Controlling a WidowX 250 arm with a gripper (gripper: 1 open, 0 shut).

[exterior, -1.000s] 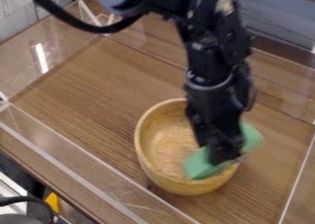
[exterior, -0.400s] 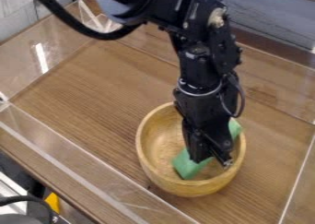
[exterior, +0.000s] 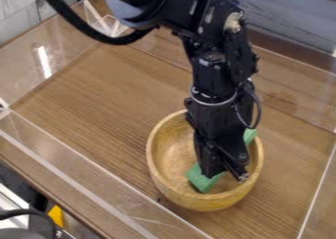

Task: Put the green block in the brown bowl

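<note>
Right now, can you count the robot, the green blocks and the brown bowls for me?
Robot arms: 1
Green blocks: 1, in the bowl, partly hidden
Brown bowls: 1
Total: 3

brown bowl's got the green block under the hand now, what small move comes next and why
Probably ease the hand open a little, keeping it low: the green block already lies within the rim of the brown bowl, with the hand right over it, so a release there should leave it inside.
</note>
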